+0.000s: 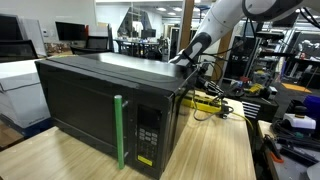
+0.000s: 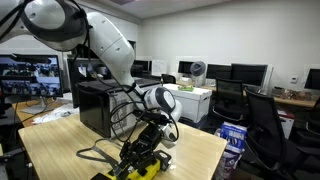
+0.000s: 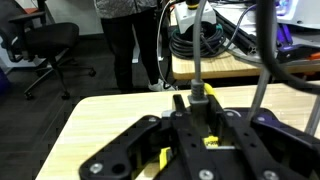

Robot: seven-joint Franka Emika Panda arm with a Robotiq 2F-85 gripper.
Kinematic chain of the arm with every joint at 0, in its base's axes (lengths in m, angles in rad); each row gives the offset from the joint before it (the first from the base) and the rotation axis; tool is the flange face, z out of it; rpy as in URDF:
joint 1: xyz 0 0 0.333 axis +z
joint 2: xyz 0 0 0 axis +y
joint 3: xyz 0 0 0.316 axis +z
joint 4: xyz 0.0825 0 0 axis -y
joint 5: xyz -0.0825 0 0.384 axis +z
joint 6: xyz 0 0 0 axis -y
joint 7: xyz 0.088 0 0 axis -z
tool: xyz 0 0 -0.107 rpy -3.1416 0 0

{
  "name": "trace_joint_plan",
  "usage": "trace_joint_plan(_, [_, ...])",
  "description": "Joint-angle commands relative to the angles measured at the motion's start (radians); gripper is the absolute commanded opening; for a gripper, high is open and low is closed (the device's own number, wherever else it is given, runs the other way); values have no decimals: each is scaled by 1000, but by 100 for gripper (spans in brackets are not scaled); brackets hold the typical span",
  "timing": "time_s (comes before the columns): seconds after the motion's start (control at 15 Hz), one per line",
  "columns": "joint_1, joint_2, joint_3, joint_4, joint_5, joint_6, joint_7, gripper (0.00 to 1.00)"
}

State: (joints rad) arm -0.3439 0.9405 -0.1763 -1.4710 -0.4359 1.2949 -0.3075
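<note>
Wrist view: fingers (image 3: 180, 108) nearly closed, pinching a gray plug (image 3: 200, 95).

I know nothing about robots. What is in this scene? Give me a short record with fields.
Setting: office lab, wooden table
Main object: black microwave, door shut, green handle
Robot: white arm reaching down behind the microwave, fingers low over the table
Nearest things: yellow and black object, cables
Grip: a gray plug is held
Background: standing person, office chair
</note>
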Motion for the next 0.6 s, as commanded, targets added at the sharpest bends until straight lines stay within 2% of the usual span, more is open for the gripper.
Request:
trace_joint_plan(0.0, [-12, 9, 5, 26, 41, -34, 3, 7])
trace_joint_plan(0.53, [-21, 38, -11, 86, -18, -98, -70, 7])
